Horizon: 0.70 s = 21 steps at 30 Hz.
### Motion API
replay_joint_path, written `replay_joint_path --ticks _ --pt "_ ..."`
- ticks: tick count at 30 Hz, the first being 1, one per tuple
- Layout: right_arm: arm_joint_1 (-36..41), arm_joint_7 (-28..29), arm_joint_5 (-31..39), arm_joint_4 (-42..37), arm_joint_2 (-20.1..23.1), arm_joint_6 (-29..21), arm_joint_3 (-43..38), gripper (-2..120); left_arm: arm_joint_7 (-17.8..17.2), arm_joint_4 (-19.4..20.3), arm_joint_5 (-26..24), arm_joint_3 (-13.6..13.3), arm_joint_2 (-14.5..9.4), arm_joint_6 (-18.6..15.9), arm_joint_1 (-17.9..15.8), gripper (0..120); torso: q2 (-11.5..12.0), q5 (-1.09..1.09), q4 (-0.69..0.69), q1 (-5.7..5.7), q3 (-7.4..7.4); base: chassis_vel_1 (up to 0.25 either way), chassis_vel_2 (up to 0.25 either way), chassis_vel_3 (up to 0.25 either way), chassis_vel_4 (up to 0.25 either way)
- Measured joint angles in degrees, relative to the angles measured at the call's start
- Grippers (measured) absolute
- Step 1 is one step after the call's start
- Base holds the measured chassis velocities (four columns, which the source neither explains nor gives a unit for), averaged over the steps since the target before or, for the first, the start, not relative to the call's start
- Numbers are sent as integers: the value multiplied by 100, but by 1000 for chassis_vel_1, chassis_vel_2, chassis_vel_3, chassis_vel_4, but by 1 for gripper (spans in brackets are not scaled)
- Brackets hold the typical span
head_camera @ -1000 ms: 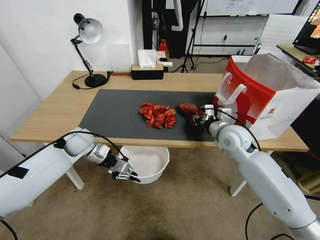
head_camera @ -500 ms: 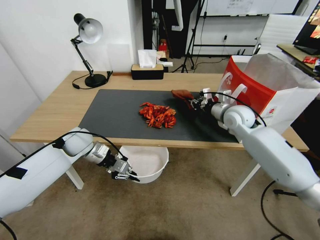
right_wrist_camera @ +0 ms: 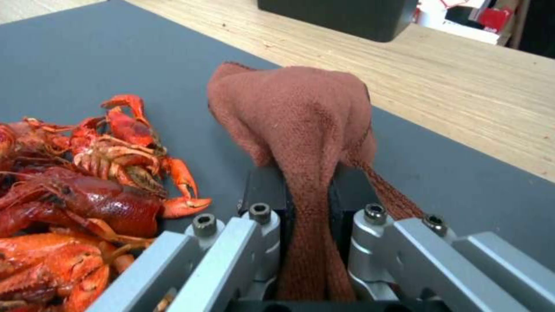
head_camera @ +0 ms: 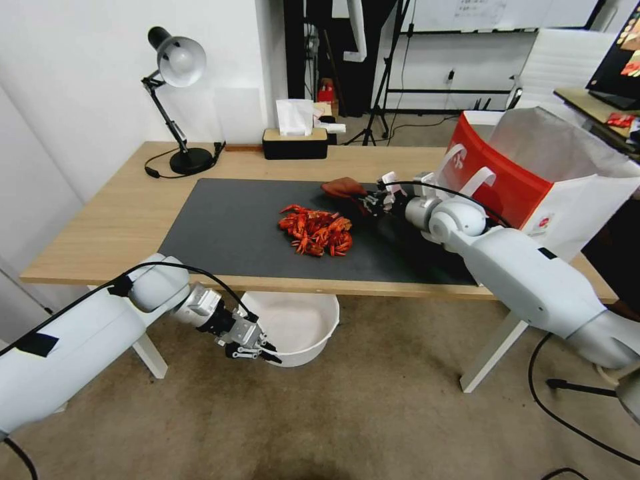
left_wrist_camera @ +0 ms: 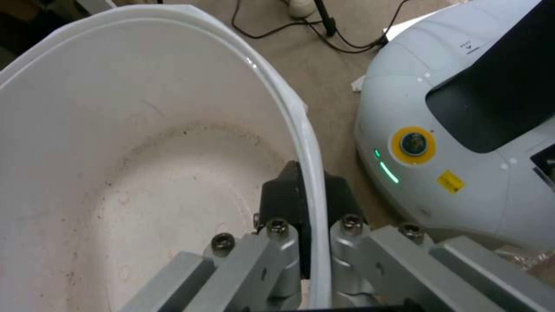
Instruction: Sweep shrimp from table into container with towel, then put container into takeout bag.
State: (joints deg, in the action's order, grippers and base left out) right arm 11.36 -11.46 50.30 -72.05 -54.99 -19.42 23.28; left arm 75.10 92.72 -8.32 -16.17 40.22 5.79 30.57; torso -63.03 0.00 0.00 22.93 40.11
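The shrimp [head_camera: 316,231] lie in a bright red-orange pile in the middle of the dark mat on the table [head_camera: 120,213]; they also show in the right wrist view [right_wrist_camera: 75,182]. My right gripper [head_camera: 371,200] is shut on the rust-red towel [head_camera: 345,187] [right_wrist_camera: 301,117], held just behind and to the right of the pile. Below the table's front edge, my left gripper [head_camera: 257,352] is shut on the rim of the white container [head_camera: 297,327] [left_wrist_camera: 145,151], whose inside is bare. The red and white takeout bag [head_camera: 533,180] stands open at the table's right end.
A black desk lamp [head_camera: 177,100] stands at the back left of the table and a tissue box [head_camera: 295,137] at the back middle. The table's white legs [head_camera: 150,357] stand beside the container. Carpet floor lies below.
My right gripper has carried the towel back and to the left, from the mat's front right to behind the shrimp pile. The left gripper and container have stayed put.
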Motion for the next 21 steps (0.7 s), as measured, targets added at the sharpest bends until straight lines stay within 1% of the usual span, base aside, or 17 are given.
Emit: replay_joint_path --ticks 1,3,4,8,12,21 --pt "0 0 0 0 0 0 0 8 0 0 0 0 0 0 0 0 0 0 0 0 0 0 0 0 0" --pt "-7 12 -35 8 -9 0 33 8 2 -71 42 -107 95 7 -138 0 0 0 -2 0 0 0 0 0 0" --pt "-7 12 -35 8 -9 0 33 8 2 -71 42 -107 95 7 -138 0 0 0 -2 0 0 0 0 0 0" --pt "-31 39 -46 25 -25 0 182 8 4 -141 42 -277 193 3 -340 0 0 0 -2 0 0 0 0 0 0" --pt "-34 35 -43 28 -60 37 345 8 6 -159 35 -344 220 1 -418 0 0 0 -1 0 0 0 0 0 0" --pt "2 26 -1 -43 -182 69 504 8 6 -141 22 -373 235 -11 -461 0 0 0 0 0 0 0 0 0 0"
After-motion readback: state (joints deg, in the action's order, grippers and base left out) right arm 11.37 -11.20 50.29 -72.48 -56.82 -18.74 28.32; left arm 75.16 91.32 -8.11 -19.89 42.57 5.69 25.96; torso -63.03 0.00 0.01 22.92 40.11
